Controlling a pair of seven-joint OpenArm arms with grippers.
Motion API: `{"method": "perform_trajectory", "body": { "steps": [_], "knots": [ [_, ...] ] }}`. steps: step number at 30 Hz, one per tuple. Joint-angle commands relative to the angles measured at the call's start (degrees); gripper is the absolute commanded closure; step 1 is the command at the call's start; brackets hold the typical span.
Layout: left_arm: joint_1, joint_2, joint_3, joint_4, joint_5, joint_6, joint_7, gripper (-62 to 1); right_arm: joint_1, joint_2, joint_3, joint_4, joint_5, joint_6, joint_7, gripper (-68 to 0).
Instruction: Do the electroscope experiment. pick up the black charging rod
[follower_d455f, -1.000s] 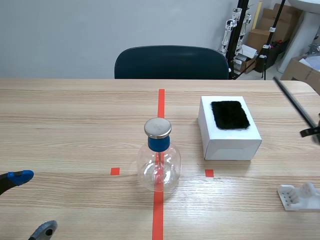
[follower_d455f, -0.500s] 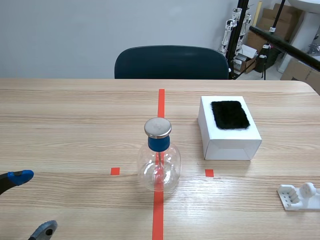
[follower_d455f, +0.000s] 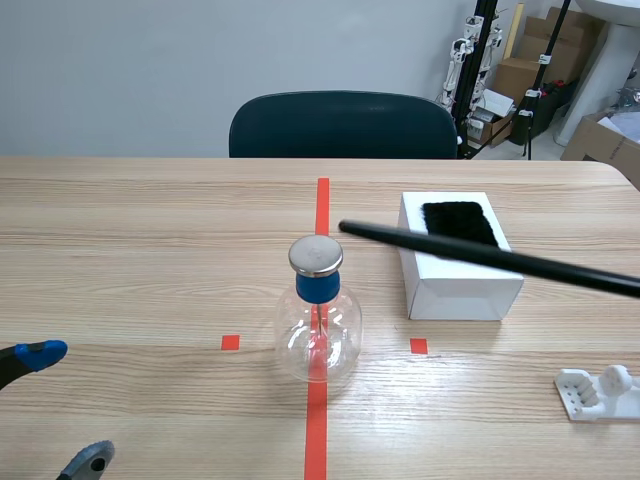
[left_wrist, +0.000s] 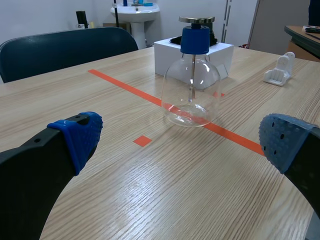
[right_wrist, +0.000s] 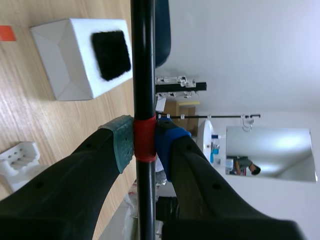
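Note:
The black charging rod (follower_d455f: 480, 255) hangs level over the table, crossing above the white box (follower_d455f: 455, 285). Its tip ends just right of the flask's metal cap (follower_d455f: 316, 255). In the right wrist view my right gripper (right_wrist: 144, 144) is shut on the rod (right_wrist: 143, 60) at its red band; in the scene view that gripper is out of sight. The glass electroscope flask (follower_d455f: 318, 325) with a blue neck stands on the red tape line. My left gripper (follower_d455f: 65, 408) rests open at the table's near left, and the flask (left_wrist: 192, 85) stands ahead of it (left_wrist: 181, 134).
The white box carries a black fur pad (follower_d455f: 459, 222) on top (right_wrist: 111, 55). A small white plastic stand (follower_d455f: 600, 392) sits at the near right (right_wrist: 20, 156). A dark chair (follower_d455f: 345, 125) stands behind the table's far edge.
The rod has swung from high at the right edge down and leftward, and now lies level over the box with its tip near the flask cap. The left gripper has not moved.

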Motion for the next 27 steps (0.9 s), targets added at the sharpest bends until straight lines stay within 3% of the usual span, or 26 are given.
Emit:
{"method": "perform_trajectory", "body": {
  "steps": [1, 4, 10, 14, 27],
  "knots": [
    [0.28, -0.5, -0.37, 0.31, -0.63, -0.07, -0.98, -62.3, 0.72, -0.74, 0.0, 0.15, -0.79, -0.9, 1.7, 0.1],
    [0.28, -0.5, -0.37, 0.31, -0.63, -0.07, -1.01, -62.3, 0.74, -2.75, -0.98, 0.15, -3.21, -3.3, 4.28, 0.1],
    [0.28, -0.5, -0.37, 0.31, -0.61, -0.07, -1.01, -62.3, 0.74, -6.69, -4.5, 0.15, -4.66, -15.08, 8.09, 0.1],
    [0.28, -0.5, -0.37, 0.31, -0.63, -0.07, -1.01, -62.3, 0.7, -8.02, -6.21, 0.13, -4.92, -20.57, 9.94, 0.1],
    [0.28, -0.5, -0.37, 0.31, -0.61, -0.07, -1.01, -62.3, -7.54, -7.78, -8.2, 0.02, -12.22, -23.58, 11.61, 0.1]
  ]
}}
